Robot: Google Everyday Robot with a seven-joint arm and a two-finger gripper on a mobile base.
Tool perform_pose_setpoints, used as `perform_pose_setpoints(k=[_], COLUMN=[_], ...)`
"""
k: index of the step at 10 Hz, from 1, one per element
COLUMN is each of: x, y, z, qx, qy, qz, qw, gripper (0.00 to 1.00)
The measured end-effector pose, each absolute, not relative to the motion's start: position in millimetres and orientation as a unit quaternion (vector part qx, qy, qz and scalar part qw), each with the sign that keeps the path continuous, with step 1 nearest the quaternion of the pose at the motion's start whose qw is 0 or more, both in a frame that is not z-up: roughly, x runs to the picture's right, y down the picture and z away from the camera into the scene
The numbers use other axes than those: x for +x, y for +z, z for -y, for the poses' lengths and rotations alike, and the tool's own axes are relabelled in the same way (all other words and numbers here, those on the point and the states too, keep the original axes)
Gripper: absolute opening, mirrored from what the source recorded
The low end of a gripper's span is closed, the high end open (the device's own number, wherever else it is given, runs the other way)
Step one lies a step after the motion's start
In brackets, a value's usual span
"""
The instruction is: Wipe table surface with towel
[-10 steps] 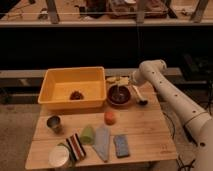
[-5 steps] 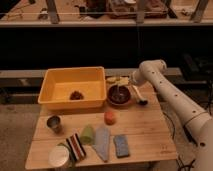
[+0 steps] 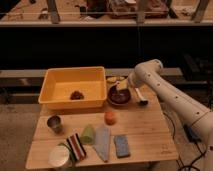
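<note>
Table surface (image 3: 145, 125) holds towel (image 3: 102, 142) near front edge; gripper (image 3: 121, 89) over dark bowl (image 3: 118, 100), fingers apparently spread.

The white arm (image 3: 167, 95) reaches in from the view's right, elbow raised, end effector (image 3: 121, 86) angled downward, jaws spread

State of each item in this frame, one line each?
gripper: open, above the dark bowl, apart from the towel
towel: folded, flat on the table surface, untouched
yellow bin: upright, one dark item inside
metal cup: upright
striped cloth: lying flat beside the towel
</note>
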State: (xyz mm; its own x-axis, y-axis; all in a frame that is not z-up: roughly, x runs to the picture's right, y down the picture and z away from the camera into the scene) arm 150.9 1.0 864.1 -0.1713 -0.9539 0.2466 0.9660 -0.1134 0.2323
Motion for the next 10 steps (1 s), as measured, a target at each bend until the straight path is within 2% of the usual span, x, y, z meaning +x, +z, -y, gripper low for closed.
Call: perform_pose_setpoints(k=[3,5,10], x=[141.3,141.0,124.8], y=[817.6,797.7,789.6], z=[-56.2,-78.2,-90.8], qx=[-0.032,-0.034,-0.038], qy=[-0.769,-0.777,-0.788], qz=[0.185,0.188,0.216], qw=[0.611,0.599,0.575], gripper=[0.80,0.80,0.80])
